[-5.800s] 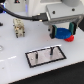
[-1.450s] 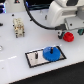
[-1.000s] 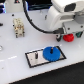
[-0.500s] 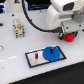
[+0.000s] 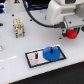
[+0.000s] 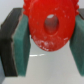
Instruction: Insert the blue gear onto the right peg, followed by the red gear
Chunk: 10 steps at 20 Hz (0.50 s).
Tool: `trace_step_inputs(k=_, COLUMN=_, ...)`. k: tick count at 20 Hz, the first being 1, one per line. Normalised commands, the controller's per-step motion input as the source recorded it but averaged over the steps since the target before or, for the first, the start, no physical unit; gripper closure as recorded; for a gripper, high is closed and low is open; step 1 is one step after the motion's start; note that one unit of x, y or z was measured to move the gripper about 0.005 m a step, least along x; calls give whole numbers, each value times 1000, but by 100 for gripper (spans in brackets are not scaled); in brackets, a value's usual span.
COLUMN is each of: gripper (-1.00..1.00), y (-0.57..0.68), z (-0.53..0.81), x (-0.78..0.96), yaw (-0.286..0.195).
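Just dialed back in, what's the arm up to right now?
The gripper is shut on the red gear, held above the table at the exterior view's right. The blue gear already sits on the grey plate, apparently over one peg. The other peg stands bare.
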Motion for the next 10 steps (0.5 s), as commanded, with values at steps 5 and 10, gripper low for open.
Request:
trace_step_inputs(k=5, gripper=100, y=-278, z=402, x=481, yaw=0)
trace_step_inputs(k=10, gripper=100, y=-379, z=407, x=453, yaw=0)
